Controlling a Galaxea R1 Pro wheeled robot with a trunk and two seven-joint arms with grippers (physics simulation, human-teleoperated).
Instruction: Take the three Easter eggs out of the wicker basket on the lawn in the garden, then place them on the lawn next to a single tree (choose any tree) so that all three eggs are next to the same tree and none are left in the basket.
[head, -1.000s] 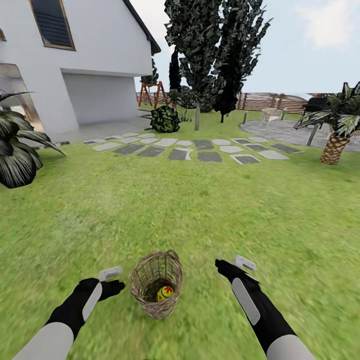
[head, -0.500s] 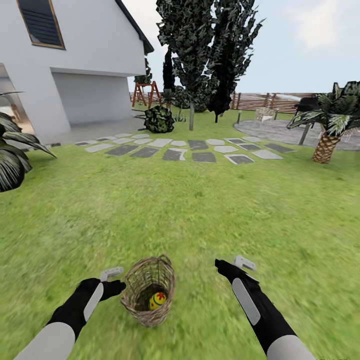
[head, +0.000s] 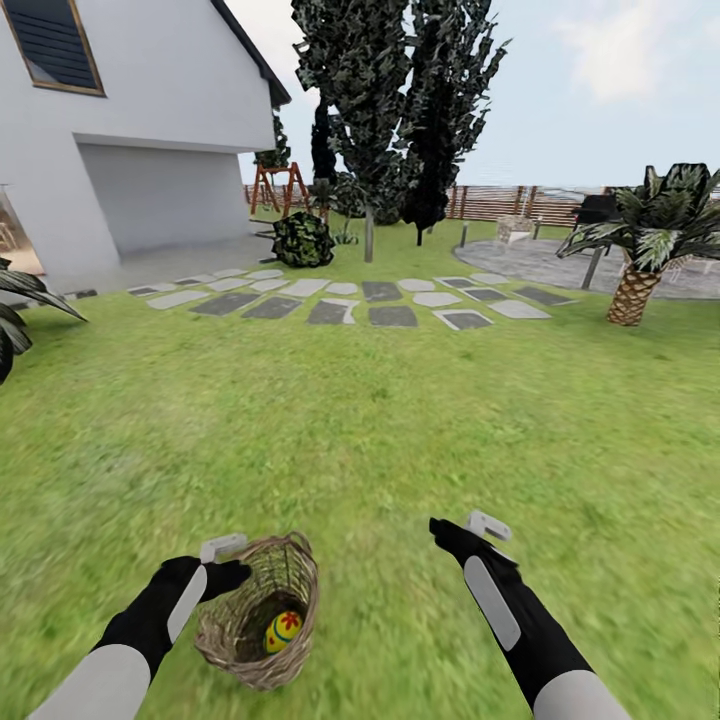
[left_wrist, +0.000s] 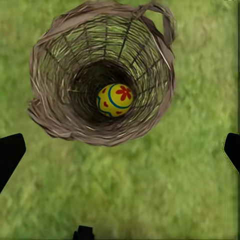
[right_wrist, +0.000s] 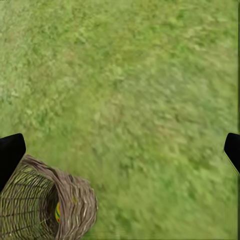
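Basket (head: 258, 628) on lawn (head: 380, 430), just beside my left hand (head: 232, 568), upright, mouth facing up. One egg (head: 281, 631) visible deep inside, yellow with red flower and blue band; other eggs hidden or cannot tell. Left wrist view: basket (left_wrist: 102, 75) mouth ahead, egg (left_wrist: 114, 99) at bottom, my left fingers (left_wrist: 11, 155) spread wide, nothing held. Right hand (head: 462, 528) well apart from basket, over bare grass, fingers (right_wrist: 10, 152) spread, empty. Tree (head: 368, 90) far off past stepping stones (head: 340, 298).

Egg (left_wrist: 114, 100) in basket (head: 232, 635), on lawn (head: 380, 430)
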